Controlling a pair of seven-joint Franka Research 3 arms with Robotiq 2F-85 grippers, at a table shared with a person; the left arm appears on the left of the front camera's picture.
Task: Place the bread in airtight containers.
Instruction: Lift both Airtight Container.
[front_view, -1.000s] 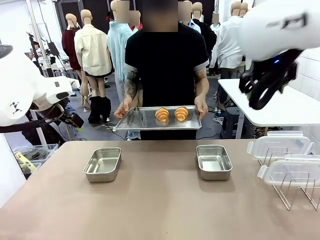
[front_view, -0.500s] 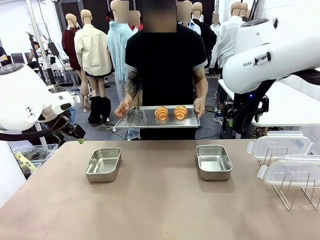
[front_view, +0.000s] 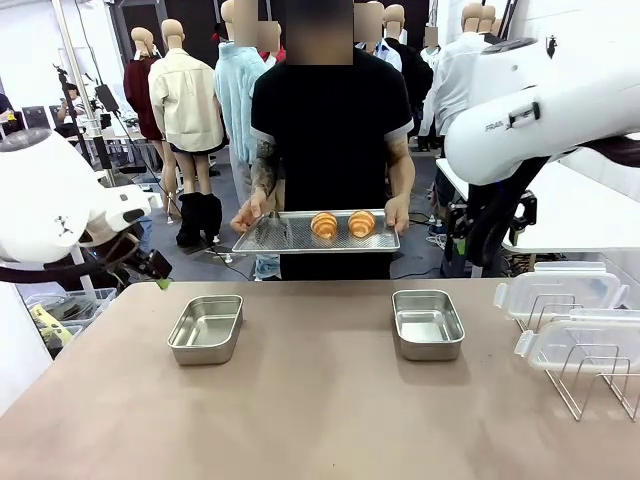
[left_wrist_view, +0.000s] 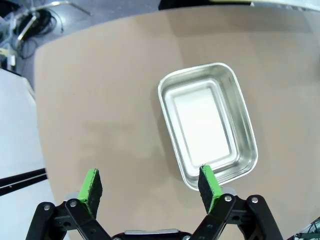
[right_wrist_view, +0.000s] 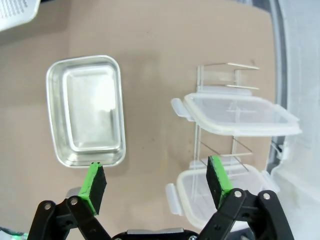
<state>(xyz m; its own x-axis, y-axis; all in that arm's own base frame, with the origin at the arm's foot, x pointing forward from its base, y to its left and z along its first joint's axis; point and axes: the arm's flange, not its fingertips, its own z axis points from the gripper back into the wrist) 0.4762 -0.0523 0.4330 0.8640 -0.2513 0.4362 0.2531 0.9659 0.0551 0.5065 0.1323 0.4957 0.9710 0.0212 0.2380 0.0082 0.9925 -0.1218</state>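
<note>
- My left gripper (left_wrist_view: 150, 184) hangs with fingers spread wide, empty, above the table (left_wrist_view: 100, 100) by the left tin (left_wrist_view: 207, 125)
- My right gripper (right_wrist_view: 157, 179) is spread wide too, empty, between the right tin (right_wrist_view: 87, 110) and the clear lids (right_wrist_view: 240, 114)
- Both croissants (front_view: 324, 227) sit on the tray (front_view: 270, 236) the person (front_view: 330, 120) holds

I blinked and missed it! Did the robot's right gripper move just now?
Yes. The right gripper swung down and toward picture left, from above the white side table to beside its left corner.

Croissants (front_view: 324, 226) on tray (front_view: 270, 236), beyond left tin (front_view: 206, 328) and right tin (front_view: 427, 323)
</note>
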